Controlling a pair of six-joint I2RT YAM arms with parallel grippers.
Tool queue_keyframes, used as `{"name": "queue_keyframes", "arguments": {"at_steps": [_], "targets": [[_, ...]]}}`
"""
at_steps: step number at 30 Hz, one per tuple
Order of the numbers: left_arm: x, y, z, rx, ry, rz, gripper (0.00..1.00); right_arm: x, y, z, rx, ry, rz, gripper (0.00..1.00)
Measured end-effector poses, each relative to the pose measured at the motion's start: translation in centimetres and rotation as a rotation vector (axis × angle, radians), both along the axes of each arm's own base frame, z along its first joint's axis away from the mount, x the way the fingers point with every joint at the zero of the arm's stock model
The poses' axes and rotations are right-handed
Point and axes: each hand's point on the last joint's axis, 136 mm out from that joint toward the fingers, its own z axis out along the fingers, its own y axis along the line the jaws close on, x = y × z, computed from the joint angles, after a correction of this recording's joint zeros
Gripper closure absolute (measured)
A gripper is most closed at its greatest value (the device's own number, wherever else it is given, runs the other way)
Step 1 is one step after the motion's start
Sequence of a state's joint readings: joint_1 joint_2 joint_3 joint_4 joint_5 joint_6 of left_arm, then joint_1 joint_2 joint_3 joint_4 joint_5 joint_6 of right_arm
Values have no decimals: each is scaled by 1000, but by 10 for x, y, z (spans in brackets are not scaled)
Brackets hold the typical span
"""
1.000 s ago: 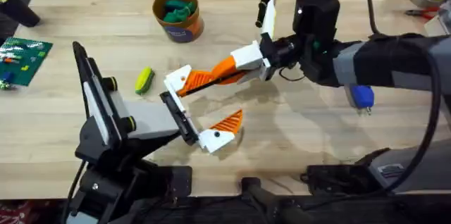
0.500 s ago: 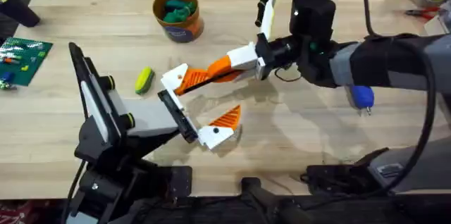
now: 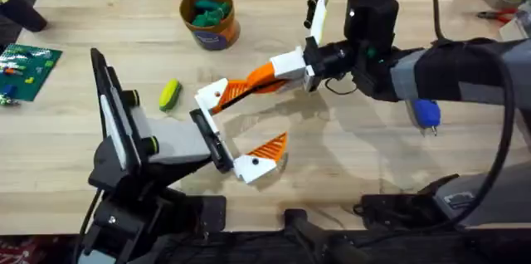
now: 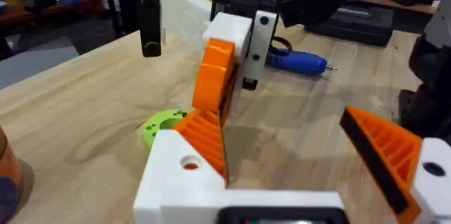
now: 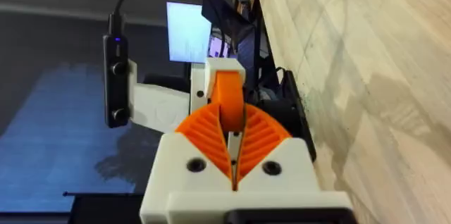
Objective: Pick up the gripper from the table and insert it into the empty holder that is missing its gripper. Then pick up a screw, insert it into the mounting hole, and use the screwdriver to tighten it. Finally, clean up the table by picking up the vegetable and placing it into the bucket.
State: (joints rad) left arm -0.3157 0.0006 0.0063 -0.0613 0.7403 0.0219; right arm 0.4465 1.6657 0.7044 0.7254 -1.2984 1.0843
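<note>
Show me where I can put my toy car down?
Bare wood lies between the bucket and the green board, and along the front edge beside the screwdriver. The middle is crowded: the left gripper meets the right gripper, shut on the gripper.

The yellow-green toy vegetable [image 3: 170, 95] lies on its side on the tabletop [image 3: 348, 160], its long axis running roughly from far to near. Apart from it, toward the far edge, the round bucket [image 3: 208, 17] stands upright, with an orange-brown rim, a dark blue-purple side and dark green pieces [image 3: 207, 9] inside. On the right side, the slim blue screwdriver [image 3: 426, 114] lies flat, metal bit pointing toward the near edge.
</note>
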Motion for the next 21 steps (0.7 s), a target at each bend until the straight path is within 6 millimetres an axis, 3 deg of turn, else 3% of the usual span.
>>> {"name": "queue_keyframes", "arguments": {"at_steps": [11,21], "targets": [[0,0,0,1,-1,-1,15,1,0,2,12,-27,-8,983],[4,2,0,-2,6,23,14,-3,6,-2,37,-73,-132,984]]}}
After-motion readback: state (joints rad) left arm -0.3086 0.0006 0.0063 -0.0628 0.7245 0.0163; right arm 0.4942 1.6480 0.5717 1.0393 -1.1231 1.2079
